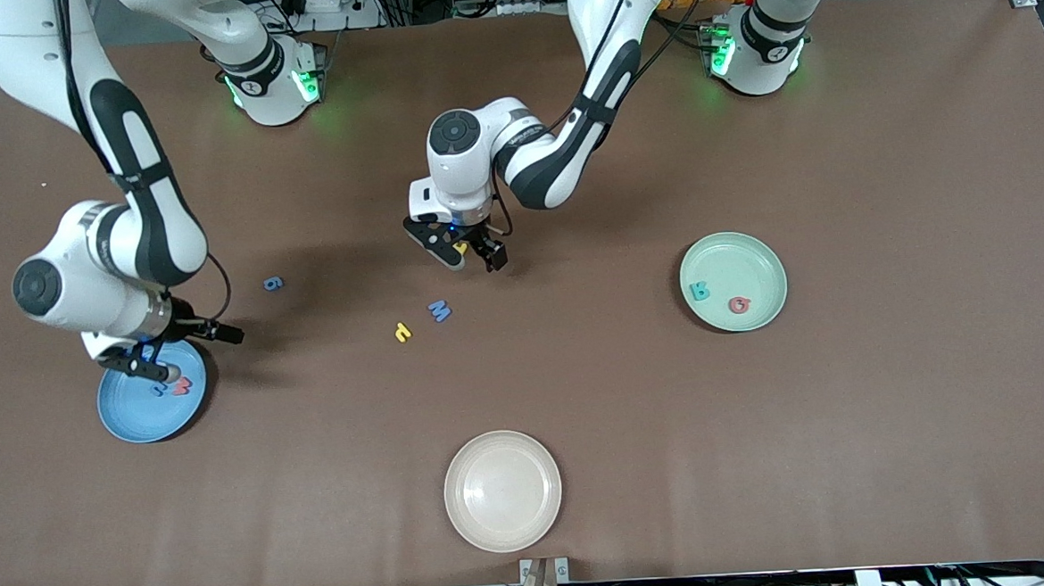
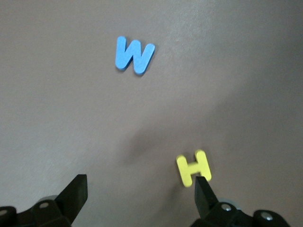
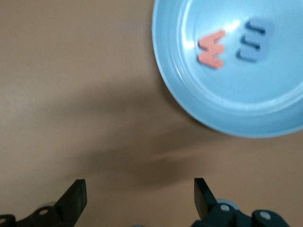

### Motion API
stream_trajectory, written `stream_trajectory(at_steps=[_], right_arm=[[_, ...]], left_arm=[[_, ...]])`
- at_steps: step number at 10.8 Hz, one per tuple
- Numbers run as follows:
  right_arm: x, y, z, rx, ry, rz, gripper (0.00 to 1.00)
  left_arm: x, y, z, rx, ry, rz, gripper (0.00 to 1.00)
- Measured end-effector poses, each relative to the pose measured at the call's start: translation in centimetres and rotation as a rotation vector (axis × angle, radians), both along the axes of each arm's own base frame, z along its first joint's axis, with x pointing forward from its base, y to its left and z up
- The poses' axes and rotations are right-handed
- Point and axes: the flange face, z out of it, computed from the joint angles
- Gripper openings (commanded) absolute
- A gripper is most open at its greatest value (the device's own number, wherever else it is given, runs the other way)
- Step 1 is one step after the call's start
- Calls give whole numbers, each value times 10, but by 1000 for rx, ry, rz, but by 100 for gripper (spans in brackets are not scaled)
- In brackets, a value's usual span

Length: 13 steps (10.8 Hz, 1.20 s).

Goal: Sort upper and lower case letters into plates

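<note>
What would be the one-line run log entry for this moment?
left gripper: open, over small yellow letter H | right gripper: open, over table beside round blue plate | plate holds: red letter, blue letter

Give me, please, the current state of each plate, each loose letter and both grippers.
blue plate: holds two letters
mint plate: holds two letters
cream plate: holds nothing
yellow H: on table, under left gripper
blue W: on table
left gripper: open
right gripper: open, over table beside blue plate
</note>
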Motion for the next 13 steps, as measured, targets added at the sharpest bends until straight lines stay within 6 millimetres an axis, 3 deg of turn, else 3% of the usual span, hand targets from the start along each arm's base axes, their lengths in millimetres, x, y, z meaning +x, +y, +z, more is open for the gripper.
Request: stream_trajectory(at_steps=[2, 4, 5, 7, 10, 12, 13], right_arm=[[-30, 21, -5, 1, 6, -44, 100], [-46, 66, -6, -2, -1, -36, 100], [-50, 79, -7, -8, -16, -51, 100], [-55, 78, -10, -17, -15, -124, 100], [-57, 69, -18, -47, 23, -472, 100], [-59, 66, -24, -65, 41, -614, 100], [-59, 59, -28, -72, 49, -662, 100]], left_arm=[[-7, -14, -10, -29, -7, 62, 100], [-14, -21, -15, -37, -1, 126, 100], [-16, -22, -21, -34, 3, 142, 100], [-21, -23, -34, -32, 5, 148, 100], [-22, -24, -42, -39, 3, 163, 100], [-24, -26, -41, -40, 4, 165, 83], [-24, -26, -41, -36, 5, 165, 80]])
